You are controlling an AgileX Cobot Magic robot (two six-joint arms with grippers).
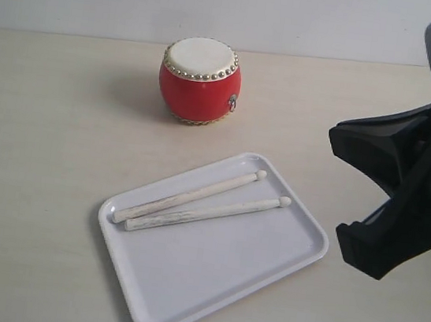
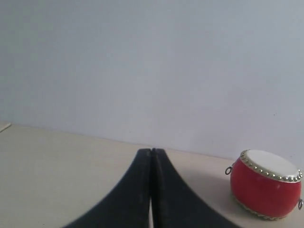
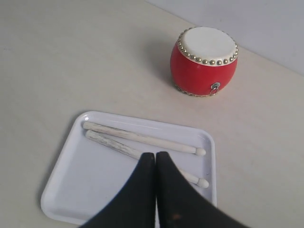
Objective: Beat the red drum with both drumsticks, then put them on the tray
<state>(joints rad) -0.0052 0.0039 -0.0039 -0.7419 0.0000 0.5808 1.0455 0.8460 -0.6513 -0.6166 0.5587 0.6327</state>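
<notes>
**Drumsticks lying in the tray**

A flat, glossy white rectangular tray (image 1: 215, 284) on the pale surface (image 1: 46, 123) holds both slim whitewashed wooden drumsticks (image 1: 188, 198), side by side. The small barrel-shaped red drum (image 1: 200, 82), with cream skin and gold studs, stands upright apart from the tray. The left tool (image 2: 151, 151) and the right tool (image 3: 155, 154) are apart.

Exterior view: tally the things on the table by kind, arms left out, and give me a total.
red drum: 1
drumsticks: 2
tray: 1
Total: 4
</notes>
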